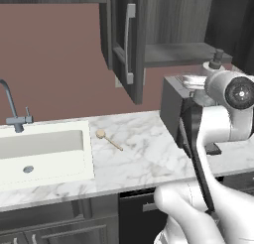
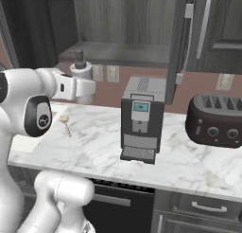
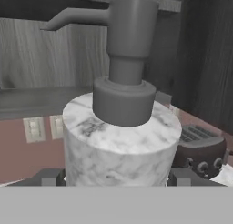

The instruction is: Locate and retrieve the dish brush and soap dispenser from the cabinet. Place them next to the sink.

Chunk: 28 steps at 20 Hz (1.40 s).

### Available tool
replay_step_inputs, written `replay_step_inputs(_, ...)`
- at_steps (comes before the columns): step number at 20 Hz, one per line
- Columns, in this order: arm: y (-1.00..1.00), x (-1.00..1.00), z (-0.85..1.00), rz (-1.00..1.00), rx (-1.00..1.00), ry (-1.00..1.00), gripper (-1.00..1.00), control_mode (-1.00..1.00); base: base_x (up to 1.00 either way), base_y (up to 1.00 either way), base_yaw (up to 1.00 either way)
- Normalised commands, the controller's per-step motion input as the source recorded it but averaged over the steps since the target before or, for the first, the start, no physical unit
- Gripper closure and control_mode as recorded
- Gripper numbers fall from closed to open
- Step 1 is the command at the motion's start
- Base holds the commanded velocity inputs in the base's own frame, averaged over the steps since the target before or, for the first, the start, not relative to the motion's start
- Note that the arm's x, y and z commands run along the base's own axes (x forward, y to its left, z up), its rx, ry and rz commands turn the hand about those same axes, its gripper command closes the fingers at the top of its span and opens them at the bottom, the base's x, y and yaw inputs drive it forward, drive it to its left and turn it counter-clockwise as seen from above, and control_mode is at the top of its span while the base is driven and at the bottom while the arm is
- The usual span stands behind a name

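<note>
soap dispenser [image 3: 119, 141]: pale marbled bottle with dark grey pump top, held up in the air off the bench, in front of the open cabinet shelf; pump spout points left in the hand view. In the right base view it sits at the end of the white arm, above the back of the bench.
fingers [image 3: 54, 176]: set wide, one on each side of the bottle's body, gripping it; only the dark tips show beside the bottle in the hand view.
gripper [image 3: 119, 178]: wrapped around the soap dispenser low on its body.
dish brush [image 1: 108, 139]: lies flat on the bench, just beside the sink's right edge, round pale head toward the back wall, thin handle running toward the front right.
sink [image 1: 87, 153]: white basin set in the left part of the bench, round drain, grey faucet [image 1: 12, 109] at its back edge.
cabinet [image 1: 173, 54]: door [image 1: 126, 44] swung open, silver bar handle on it; shelf is bare where it shows.
bench [image 1: 144, 153]: white marble.
coffee machine [image 2: 140, 118]: upright, mid bench, under the cabinet.
toaster [image 2: 215, 120]: dark, at the right end near the back wall.
</note>
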Motion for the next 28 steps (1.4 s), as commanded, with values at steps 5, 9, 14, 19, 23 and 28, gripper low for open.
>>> replay_step_inputs(5, 0.28, -0.55, -0.31, 0.2, -0.02, -0.02, 1.0, -1.0, 0.0, 0.0, 0.0)
replay_step_inputs(9, 0.14, -0.32, -0.23, 0.25, -0.06, 0.0, 1.0, -1.0, 0.0, 0.0, 0.0)
replay_step_inputs(14, 0.05, -0.13, -0.16, 0.27, -0.08, 0.0, 1.0, -1.0, 0.0, 0.0, 0.0)
replay_step_inputs(19, 0.01, -0.01, -0.21, 0.26, -0.06, 0.0, 1.0, -1.0, 0.0, 0.0, 0.0)
replay_step_inputs(23, -0.01, 0.18, -0.27, 0.29, -0.01, 0.0, 1.0, -1.0, 0.0, 0.0, 0.0)
replay_step_inputs(28, 0.0, 0.36, -0.35, 0.34, -0.02, -0.02, 1.0, -1.0, 0.0, 0.0, 0.0)
